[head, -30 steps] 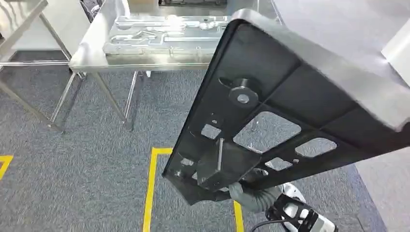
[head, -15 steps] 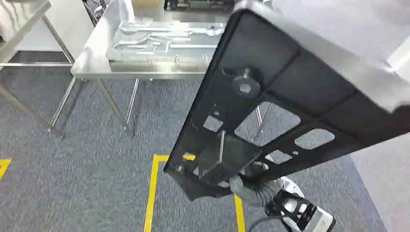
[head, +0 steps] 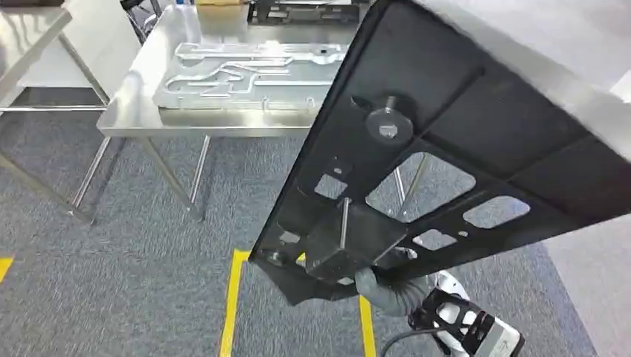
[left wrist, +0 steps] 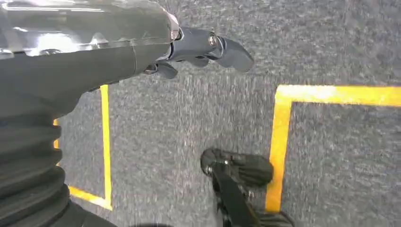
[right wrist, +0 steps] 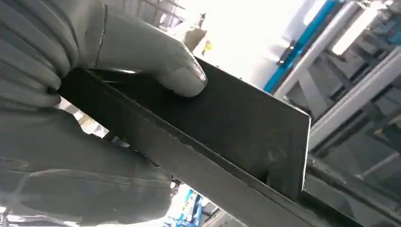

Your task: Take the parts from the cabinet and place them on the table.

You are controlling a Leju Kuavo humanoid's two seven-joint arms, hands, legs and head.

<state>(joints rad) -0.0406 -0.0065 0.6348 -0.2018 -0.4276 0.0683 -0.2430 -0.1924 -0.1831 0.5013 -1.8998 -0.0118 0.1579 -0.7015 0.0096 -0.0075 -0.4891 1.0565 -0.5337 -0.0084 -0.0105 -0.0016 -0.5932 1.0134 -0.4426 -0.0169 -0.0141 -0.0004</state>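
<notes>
One black panel (head: 446, 141) near table (head: 134, 111) edge

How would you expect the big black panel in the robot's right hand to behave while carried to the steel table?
The black panel probably stays stiff: it shows ribs and no sag. Gripped by the right hand at one corner, it likely levers hard. Its smooth face might slip under the thumb.

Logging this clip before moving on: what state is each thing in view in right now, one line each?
Black panel: held up off the floor, tilted, gripped at its lower end.
Right hand: grips the black panel, thumb pressed on its face.
Left hand: holds nothing, hangs over the carpet.
Steel table: standing ahead, carrying a metal plate.
Metal plate: lying flat on the steel table.
</notes>
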